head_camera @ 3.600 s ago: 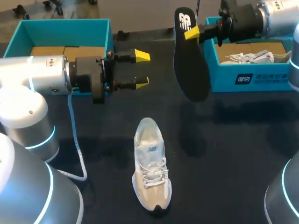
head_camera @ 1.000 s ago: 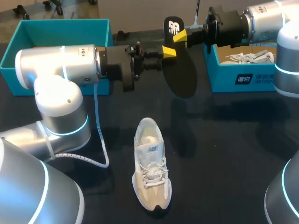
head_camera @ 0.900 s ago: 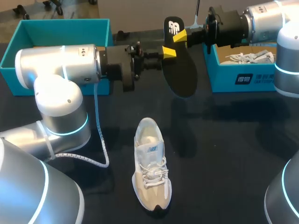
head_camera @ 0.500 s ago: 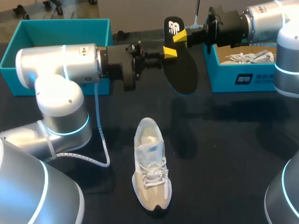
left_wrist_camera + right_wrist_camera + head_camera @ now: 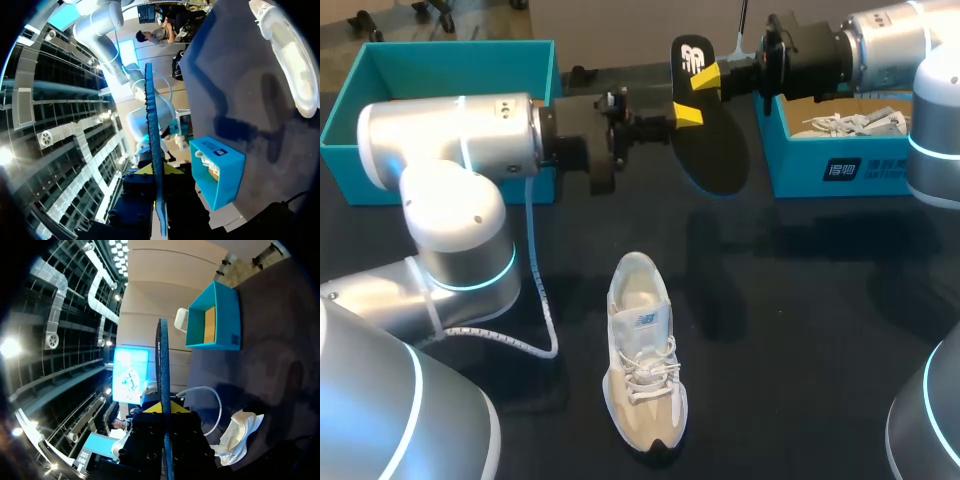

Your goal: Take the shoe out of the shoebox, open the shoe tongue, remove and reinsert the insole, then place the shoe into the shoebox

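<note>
A black insole (image 5: 710, 140) hangs in the air at the table's far side. My right gripper (image 5: 705, 76) is shut on its upper end, near the heel print. Coming from the left, my left gripper (image 5: 687, 113) is shut on the insole's edge just below. In the left wrist view the insole (image 5: 152, 125) runs edge-on between that gripper's (image 5: 156, 170) yellow tips. The right wrist view shows the insole (image 5: 162, 365) the same way in its gripper (image 5: 164, 407). The beige shoe (image 5: 642, 350) lies on the dark table, its toe towards the front edge.
A teal shoebox (image 5: 840, 165) at the back right holds a second shoe (image 5: 850, 125). Another teal box (image 5: 450, 60) stands at the back left behind my left arm. A white cable (image 5: 535, 290) hangs from the left arm onto the table.
My left gripper has closed its fingers onto the insole. The insole's lower end has swung a little to the right. The right gripper and the shoe have kept still.
</note>
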`<state>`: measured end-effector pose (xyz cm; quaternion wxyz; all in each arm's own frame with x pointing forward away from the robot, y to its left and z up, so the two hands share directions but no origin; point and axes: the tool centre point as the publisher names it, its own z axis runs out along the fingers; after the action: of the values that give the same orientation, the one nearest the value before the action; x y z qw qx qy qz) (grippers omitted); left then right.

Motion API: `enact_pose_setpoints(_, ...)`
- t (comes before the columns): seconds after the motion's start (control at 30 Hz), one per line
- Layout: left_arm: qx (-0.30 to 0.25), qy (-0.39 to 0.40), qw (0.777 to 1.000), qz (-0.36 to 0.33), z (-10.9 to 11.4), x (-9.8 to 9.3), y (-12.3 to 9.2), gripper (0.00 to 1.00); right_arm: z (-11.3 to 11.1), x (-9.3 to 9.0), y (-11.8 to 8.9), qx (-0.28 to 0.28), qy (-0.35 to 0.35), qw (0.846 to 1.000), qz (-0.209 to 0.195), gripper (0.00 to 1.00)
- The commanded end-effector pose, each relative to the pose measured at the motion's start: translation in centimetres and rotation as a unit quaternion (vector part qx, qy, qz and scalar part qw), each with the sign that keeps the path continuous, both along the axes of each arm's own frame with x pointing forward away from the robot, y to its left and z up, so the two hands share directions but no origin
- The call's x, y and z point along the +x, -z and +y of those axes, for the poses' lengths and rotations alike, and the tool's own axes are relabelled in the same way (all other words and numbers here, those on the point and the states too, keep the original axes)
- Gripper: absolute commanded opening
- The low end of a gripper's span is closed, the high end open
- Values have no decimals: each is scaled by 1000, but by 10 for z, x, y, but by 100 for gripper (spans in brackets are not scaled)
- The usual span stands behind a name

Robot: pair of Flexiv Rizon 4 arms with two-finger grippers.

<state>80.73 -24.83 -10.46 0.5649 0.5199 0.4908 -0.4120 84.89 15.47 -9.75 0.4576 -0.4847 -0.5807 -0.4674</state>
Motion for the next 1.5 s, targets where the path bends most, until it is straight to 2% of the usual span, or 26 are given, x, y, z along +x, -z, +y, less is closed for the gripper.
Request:
enact_pose_setpoints(0.03,0,-2,1000,2,-3,-1,0,0,1,-1,0,-1,0,1000,0,0)
enact_pose_setpoints(0.07,0,-2,1000,2,-2,-2,0,0,1,-1,0,-1,0,1000,0,0)
enact_pose_setpoints(0.1,0,-2,1000,2,-1,-3,0,0,0,-1,-1,0,0,1000,0,35)
enact_pose_setpoints(0.13,0,-2,1000,2,1,-4,0,0,0,-2,-1,2,2,1000,-3,100)
enact_pose_setpoints(0.33,10,-12,1000,8,20,-7,5,0,-8,-8,-2,5,10,1000,-7,100)
enact_pose_setpoints(0.47,16,-20,999,43,40,-12,9,0,-16,-16,-2,11,18,1000,-18,100)
enact_pose_setpoints(0.57,24,-25,994,108,54,-17,12,0,-22,-20,-2,12,17,1000,-22,100)
enact_pose_setpoints(0.63,20,-22,984,176,63,-19,13,0,-26,-22,-2,12,15,1000,-25,100)
enact_pose_setpoints(0.7,-7,-4,961,275,71,-19,12,0,-30,-23,-2,8,15,1000,-24,100)
enact_pose_setpoints(0.8,-45,31,911,410,81,-18,11,0,-34,-25,-3,3,20,1000,-23,100)
enact_pose_setpoints(0.93,-40,41,906,420,81,-19,10,0,-39,-28,-5,-7,52,998,-27,100)
enact_pose_setpoints(1.23,-40,41,906,420,81,-19,10,0,-39,-28,-5,-7,52,998,-27,100)
enact_pose_setpoints(1.3,-27,64,885,461,81,-21,11,0,-39,-28,-5,-7,52,998,-27,100)
enact_pose_setpoints(1.5,-47,73,784,615,87,-16,2,0,-39,-28,-5,-7,52,998,-27,100)
